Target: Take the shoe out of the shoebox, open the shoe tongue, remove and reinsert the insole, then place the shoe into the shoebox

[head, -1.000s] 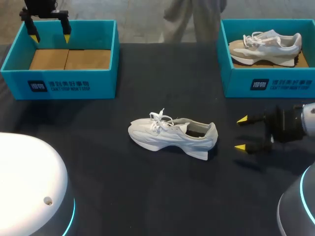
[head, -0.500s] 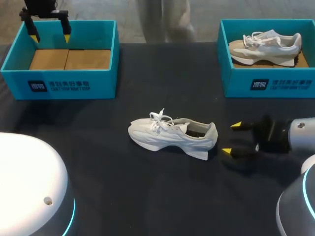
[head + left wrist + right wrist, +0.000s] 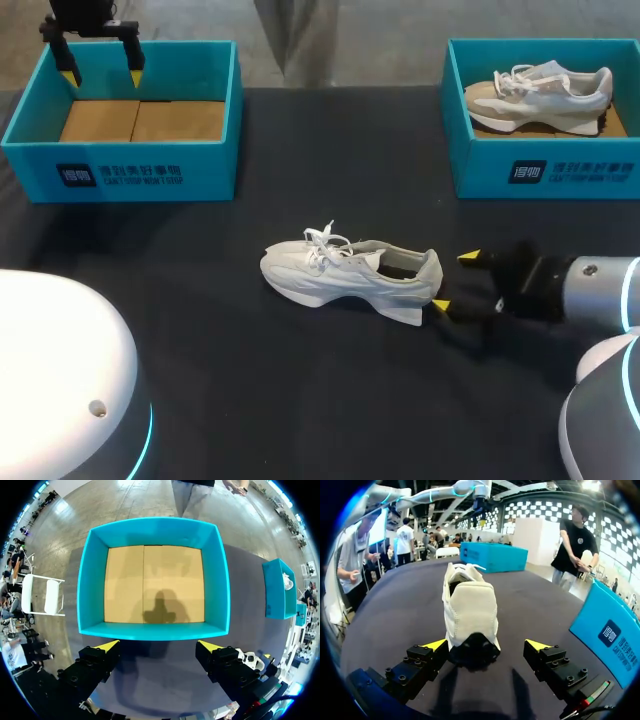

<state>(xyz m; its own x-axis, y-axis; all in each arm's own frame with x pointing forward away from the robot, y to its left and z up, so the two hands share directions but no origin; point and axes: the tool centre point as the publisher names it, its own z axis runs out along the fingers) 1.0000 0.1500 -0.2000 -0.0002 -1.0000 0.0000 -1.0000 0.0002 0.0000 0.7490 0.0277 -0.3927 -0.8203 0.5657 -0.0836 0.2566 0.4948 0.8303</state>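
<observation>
Taking 12 o'clock as the far edge of the tabletop (image 3: 250, 380) in the head view, the left end effector (image 3: 100, 60) hangs at the 12 o'clock rim of the left box (image 3: 120, 170), which stands in the far left corner. Its two yellow-tipped fingers are spread wide with nothing between them. In the left wrist view the same end effector (image 3: 159, 645) looks down on that box (image 3: 92, 580), whose brown cardboard floor shows, with the fingers apart just short of the near wall.

Near the middle of the dark tabletop lies the white shoe (image 3: 345, 272), upright on its sole, toe toward 9 o'clock and heel toward 3 o'clock. The left box lies at about 10 o'clock from it, well apart.

At the shoe's 3 o'clock is the right end effector (image 3: 454, 281), its arm coming in low from the right side. Its fingers are open and just short of the heel. In the right wrist view the shoe (image 3: 470, 605) points away from the end effector (image 3: 486, 644), with one finger just beside the heel and the other standing clear of it.

The right box (image 3: 545, 170) stands in the far right corner, at about 2 o'clock from the white shoe, and holds a second shoe (image 3: 540, 90), toe toward 9 o'clock.
</observation>
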